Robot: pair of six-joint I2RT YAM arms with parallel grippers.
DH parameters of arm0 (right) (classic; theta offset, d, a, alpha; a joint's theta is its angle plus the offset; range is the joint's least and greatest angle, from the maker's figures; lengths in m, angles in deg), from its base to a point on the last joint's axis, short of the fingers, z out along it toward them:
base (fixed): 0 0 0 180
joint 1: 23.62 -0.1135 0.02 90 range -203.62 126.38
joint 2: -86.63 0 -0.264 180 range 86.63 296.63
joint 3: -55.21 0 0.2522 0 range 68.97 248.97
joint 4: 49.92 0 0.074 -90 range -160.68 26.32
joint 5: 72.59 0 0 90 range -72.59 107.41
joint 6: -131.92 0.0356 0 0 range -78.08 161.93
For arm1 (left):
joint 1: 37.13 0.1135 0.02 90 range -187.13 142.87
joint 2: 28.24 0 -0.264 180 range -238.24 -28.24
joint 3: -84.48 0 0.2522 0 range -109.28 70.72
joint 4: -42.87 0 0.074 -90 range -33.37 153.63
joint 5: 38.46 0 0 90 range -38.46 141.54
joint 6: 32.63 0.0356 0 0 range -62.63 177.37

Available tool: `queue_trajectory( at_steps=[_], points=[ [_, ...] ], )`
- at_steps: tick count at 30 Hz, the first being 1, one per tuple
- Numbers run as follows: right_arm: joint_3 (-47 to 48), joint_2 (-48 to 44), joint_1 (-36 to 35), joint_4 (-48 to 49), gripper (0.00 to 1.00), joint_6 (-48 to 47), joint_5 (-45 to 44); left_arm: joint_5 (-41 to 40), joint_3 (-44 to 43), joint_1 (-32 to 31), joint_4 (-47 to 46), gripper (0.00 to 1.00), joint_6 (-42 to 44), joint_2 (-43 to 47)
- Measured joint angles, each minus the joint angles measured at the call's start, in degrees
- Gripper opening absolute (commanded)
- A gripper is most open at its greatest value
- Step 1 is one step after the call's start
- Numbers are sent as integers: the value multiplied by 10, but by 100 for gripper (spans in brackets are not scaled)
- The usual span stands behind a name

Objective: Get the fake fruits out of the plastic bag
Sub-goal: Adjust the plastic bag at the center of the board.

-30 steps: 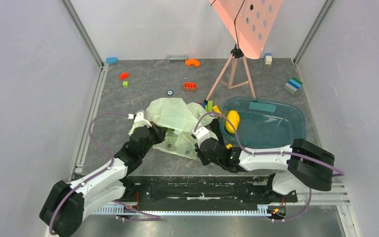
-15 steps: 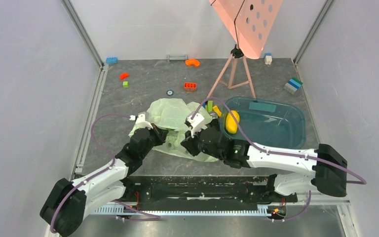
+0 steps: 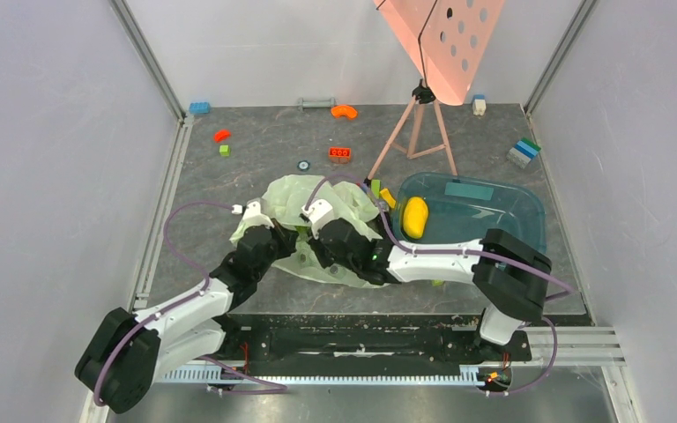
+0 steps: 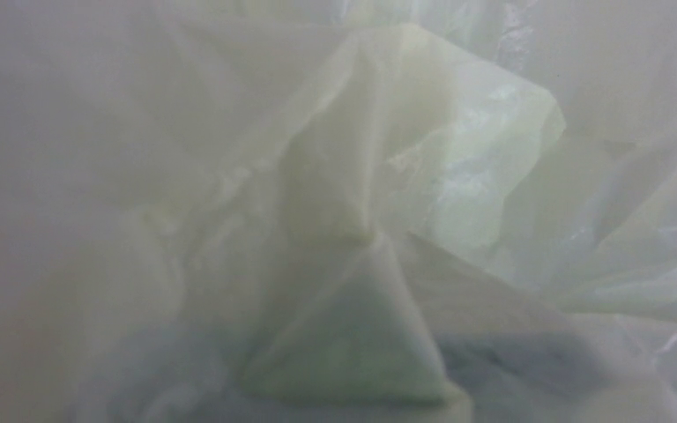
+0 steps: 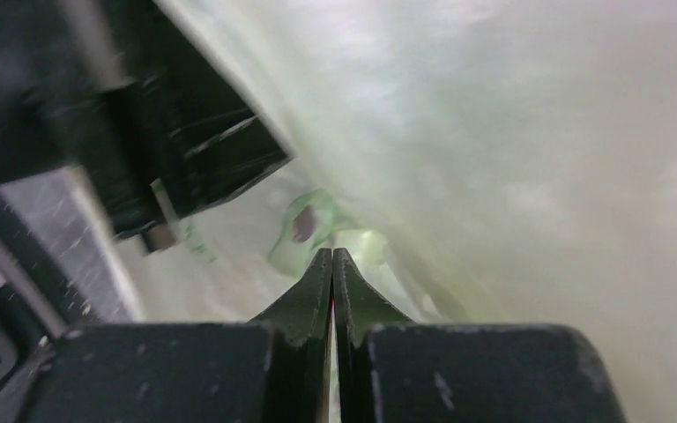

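1. The plastic bag [image 3: 304, 201] lies crumpled near the middle of the surface, somewhat closer to the near edge. It is pale green and translucent.
2. The right fingers [image 5: 322, 284] are pressed together, tip against tip, with no gap showing. Bag film lies right in front of the tips. Whether a fold is caught between them cannot be told.
3. From above, the right fingers [image 3: 315, 240] sit on the near part of the bag, the arm reaching in from the right edge.
4. The left fingers [image 3: 278, 238] are at the bag's near-left side, just beside the right ones. The left wrist view is filled with bag film [image 4: 458, 159], and they are closed.
5. A greener patch shows through the film low in the left wrist view. What it is cannot be told.
6. In the right wrist view a black gripper body [image 5: 167, 132] sits at the upper left, close against the bag [image 5: 511, 176].
7. One yellow fake fruit [image 3: 415, 217] lies inside the teal tray [image 3: 529, 211], at its left end. The tray sits toward the right edge, just beside the bag.
8. A few coloured bricks [image 3: 375, 188] lie between the bag and the tray.
9. More bricks are scattered along the far edge, with a blue brick [image 3: 199, 107] in the far-left corner.
10. A tripod [image 3: 419, 128] carrying a pink perforated board [image 3: 441, 35] stands near the far edge.
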Motion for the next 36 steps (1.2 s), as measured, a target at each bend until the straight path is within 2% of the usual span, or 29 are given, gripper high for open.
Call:
queue_trajectory(
  at_steps=[6,15,20,26,36],
  points=[
    [0,29,36,69,0,0,-30,-10,-6,0,3,2,0,-8],
    [52,107,40,124,0,0,-76,-13,-9,0,4,2,0,-18],
    [89,130,41,83,0,12,-163,-13,-9,0,3,2,0,-26],
    [84,124,48,3,0,35,-247,-13,-9,0,0,2,0,-41],
    [-32,28,57,-51,0,91,-279,-13,-9,-3,-7,2,-5,-56]
  ],
)
